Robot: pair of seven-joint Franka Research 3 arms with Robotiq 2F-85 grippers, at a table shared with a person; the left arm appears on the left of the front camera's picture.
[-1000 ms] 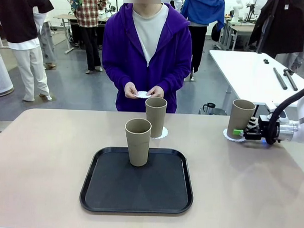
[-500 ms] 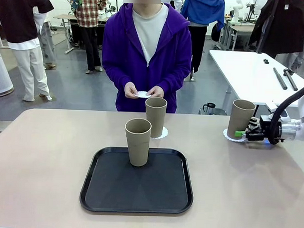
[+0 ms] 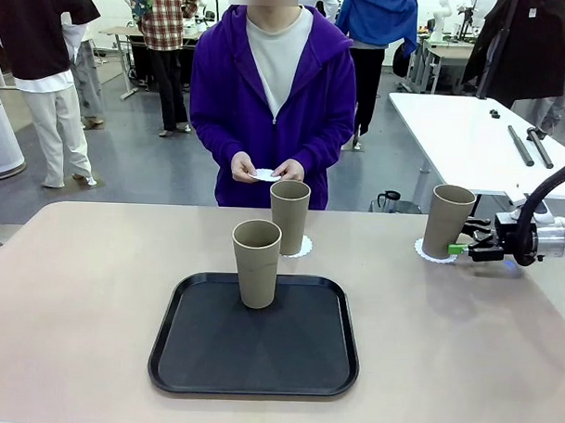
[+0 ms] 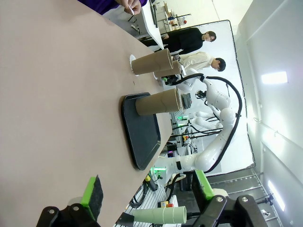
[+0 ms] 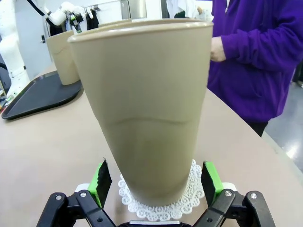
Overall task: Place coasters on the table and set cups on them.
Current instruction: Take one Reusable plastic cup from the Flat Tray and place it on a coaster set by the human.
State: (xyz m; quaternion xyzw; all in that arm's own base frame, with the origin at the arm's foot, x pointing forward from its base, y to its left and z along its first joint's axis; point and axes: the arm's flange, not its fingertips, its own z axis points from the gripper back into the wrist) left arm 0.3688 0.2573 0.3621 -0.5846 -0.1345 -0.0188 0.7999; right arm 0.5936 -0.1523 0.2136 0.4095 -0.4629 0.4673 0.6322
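Cup 1 stands upright directly on the black tray, close to the tray's far edge. The tray lies flat on the counter.

Cup 2 stands upright just beyond the tray's far edge. It is seated on coaster 1, whose lacy rim shows at the cup's right side.

Cup 3 stands upright well to the right of the tray and somewhat farther back. It is seated on coaster 2. In the right wrist view the scalloped rim of this coaster shows around the near half of the cup's base.

Coaster 3 is off the counter. A person standing beyond the tray's far side holds it between the left hand and the right hand.

Right fingers: released and spread wide, level with the base of cup 3, on the side of that cup away from the tray. In the front view the green tip lies just beside the cup's base. In the right wrist view the two green pads flank the lower cup wall, with a visible gap on each side — the cup is not grasped.

Left fingers: released and spread wide, with nothing between them. They sit well apart from the tray, and bare counter lies between the fingers and the tray.
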